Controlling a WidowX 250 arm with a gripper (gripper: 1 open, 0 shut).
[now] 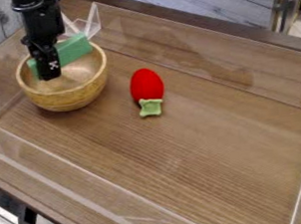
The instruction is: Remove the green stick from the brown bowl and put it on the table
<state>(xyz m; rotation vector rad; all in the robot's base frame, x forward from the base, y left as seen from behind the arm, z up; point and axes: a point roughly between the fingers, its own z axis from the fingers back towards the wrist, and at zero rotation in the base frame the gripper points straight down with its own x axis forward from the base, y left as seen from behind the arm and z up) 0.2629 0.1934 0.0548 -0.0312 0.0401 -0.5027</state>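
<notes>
Holding the green stick [73, 47], the gripper [47, 72] stood over the brown bowl [64, 82] at the far left of the table [196, 140]. The jaws were closed only part of the way, with the stick between them close to its near end, so the black fingers covered it just short of that end. The free end of the stick reached out to the right and away from the camera, tilted upward, and it lay above the far right part of the bowl's rim. I could not tell whether the stick touched the rim there. Inside the bowl the pale bottom was visible in front of the fingers.

The arm came down from the top edge of the picture, and the gripper pointed straight down into the bowl. Its fingertips were at about the level of the rim, in the left half of the bowl.

To the right of the bowl, apart from it, a red strawberry toy [145, 87] lay on the wood with its small green stem toward the camera. Clear walls [104, 18] stood along the table's edges.
</notes>
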